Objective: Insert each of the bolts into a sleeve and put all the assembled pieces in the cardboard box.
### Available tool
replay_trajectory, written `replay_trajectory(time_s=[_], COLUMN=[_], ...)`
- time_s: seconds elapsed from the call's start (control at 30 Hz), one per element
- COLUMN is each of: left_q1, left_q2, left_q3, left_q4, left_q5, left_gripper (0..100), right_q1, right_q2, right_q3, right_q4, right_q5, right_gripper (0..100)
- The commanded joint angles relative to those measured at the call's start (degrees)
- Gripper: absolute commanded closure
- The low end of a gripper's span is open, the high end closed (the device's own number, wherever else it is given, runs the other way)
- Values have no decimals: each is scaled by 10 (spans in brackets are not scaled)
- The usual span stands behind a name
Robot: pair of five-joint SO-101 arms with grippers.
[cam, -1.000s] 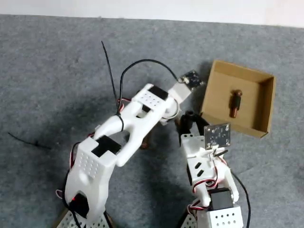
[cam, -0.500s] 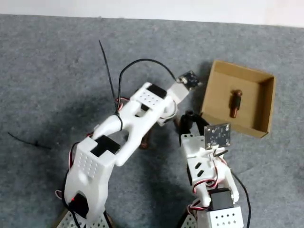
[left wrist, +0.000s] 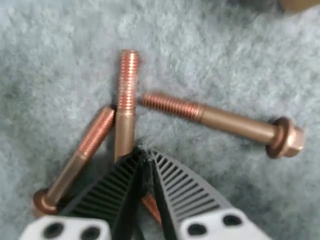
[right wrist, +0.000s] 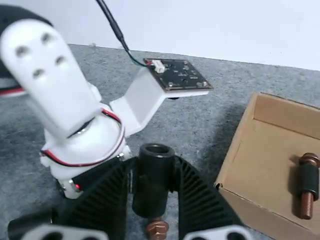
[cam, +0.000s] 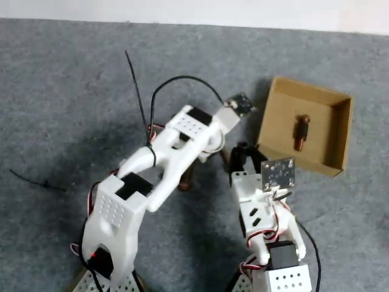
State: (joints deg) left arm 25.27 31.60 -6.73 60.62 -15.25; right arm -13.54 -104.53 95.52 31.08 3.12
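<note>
Four copper bolts lie loose on the grey carpet, among them a middle bolt [left wrist: 126, 100], a bolt with a flanged head [left wrist: 225, 125] and a slanted bolt [left wrist: 82, 150]. My left gripper [left wrist: 145, 154] is shut, its tips together right over the middle bolt, which runs under the fingers. My right gripper [right wrist: 152, 190] is shut on an upright black sleeve [right wrist: 153, 172], also seen as the sleeve [cam: 244, 150] beside the left arm's wrist. A copper bolt head [right wrist: 157, 230] shows just below it. The cardboard box [cam: 276, 115] holds one assembled piece [cam: 301, 132].
The left arm [cam: 182, 143] stretches across the middle, close to the right gripper, and covers most of the bolts; one bolt [cam: 185, 178] peeks out beneath it. Its camera board [right wrist: 175, 75] hangs near the box wall [right wrist: 240, 150]. Open carpet lies left and beyond.
The left arm's wrist has shifted slightly to the left. The right arm has held still with the sleeve.
</note>
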Motion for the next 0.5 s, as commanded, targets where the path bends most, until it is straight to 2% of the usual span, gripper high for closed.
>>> replay_trajectory(time_s=[0.0, 0.1, 0.27, 0.37, 0.47], left_q1=[-29, -41, -49, -40, -25], left_q2=[-81, -135, -205, -218, -218], left_q3=[8, 53, 150, 198, 211], left_q4=[18, 12, -88, -158, -166], left_q5=[3, 21, 64, 39, -5], left_gripper=[994, 994, 994, 989, 923], right_q1=[6, 6, 6, 6, 6], right_q2=[-7, -7, -7, -7, -7], right_q3=[25, 25, 25, 25, 25], right_q4=[-22, -22, -22, -22, -22], right_q5=[5, 5, 5, 5, 5], right_gripper=[995, 995, 995, 995, 995])
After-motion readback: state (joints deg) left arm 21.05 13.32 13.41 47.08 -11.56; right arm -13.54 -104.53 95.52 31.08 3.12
